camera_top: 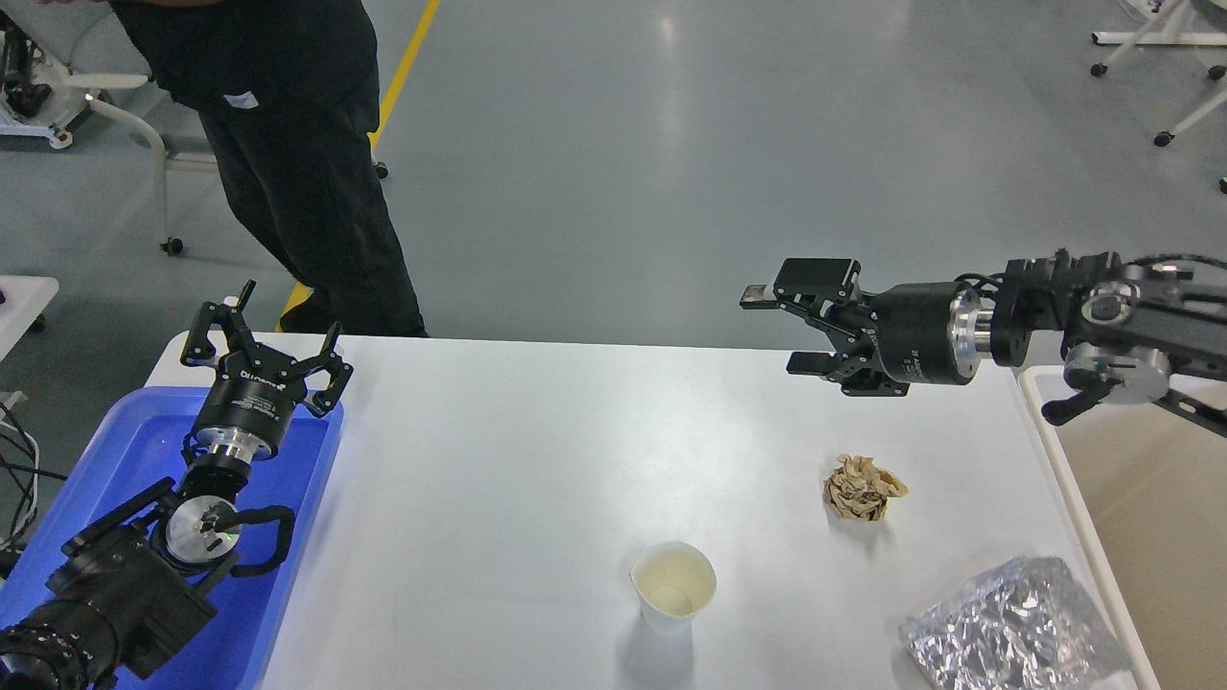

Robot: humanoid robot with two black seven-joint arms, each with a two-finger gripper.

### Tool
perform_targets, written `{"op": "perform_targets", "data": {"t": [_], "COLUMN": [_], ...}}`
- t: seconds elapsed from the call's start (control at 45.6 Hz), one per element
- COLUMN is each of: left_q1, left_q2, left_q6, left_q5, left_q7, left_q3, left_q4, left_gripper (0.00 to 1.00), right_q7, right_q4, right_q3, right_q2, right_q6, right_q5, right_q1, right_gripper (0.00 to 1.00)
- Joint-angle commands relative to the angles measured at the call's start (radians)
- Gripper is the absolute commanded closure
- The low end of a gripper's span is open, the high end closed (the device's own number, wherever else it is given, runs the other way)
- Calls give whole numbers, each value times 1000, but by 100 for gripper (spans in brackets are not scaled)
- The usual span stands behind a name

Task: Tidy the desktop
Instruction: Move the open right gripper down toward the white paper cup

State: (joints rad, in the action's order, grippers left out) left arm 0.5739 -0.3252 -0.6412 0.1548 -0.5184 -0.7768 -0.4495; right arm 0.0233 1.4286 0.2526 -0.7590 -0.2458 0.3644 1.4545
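The white desktop point(518, 460) fills the middle of the head view. On it stand a white paper cup point(673, 586) near the front, a crumpled brown paper ball point(863, 489) to its right, and a crumpled silver foil bag point(1016, 628) at the front right corner. My left gripper point(264, 331) is open and empty above the far end of the blue tray. My right gripper point(776, 329) is open and empty, pointing left, hovering over the far right of the desktop, above and behind the paper ball.
A blue plastic tray point(134, 460) lies at the desktop's left end under my left arm. A beige bin point(1141, 479) stands beside the right edge. A person in dark clothes point(288, 144) stands beyond the far left corner, by a grey chair point(115, 86).
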Motion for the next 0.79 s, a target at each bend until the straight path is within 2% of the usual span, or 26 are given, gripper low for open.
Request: {"op": "perform_targets", "data": {"t": [0.0,0.307,0.592,0.768], "left_q1": [0,0,0,0], "left_q2": [-2,-2,0,0], "left_q6": [0,0,0,2], "left_q5": [0,0,0,0], "left_q7": [0,0,0,0], "left_q3": [-1,-1,1,1], "left_q4": [0,0,0,0], "left_gripper": [0,0,0,0], "right_q7": [-2,-2,1,1], "right_q4": [93,134,122,96], "right_q3": [410,464,600,657], "right_q2": [42,116,351,492], "right_q6": [51,85,89,112], "right_q5": [33,1,-145,-183], "right_q1": [300,351,480,498], "right_gripper": [0,0,0,0]}}
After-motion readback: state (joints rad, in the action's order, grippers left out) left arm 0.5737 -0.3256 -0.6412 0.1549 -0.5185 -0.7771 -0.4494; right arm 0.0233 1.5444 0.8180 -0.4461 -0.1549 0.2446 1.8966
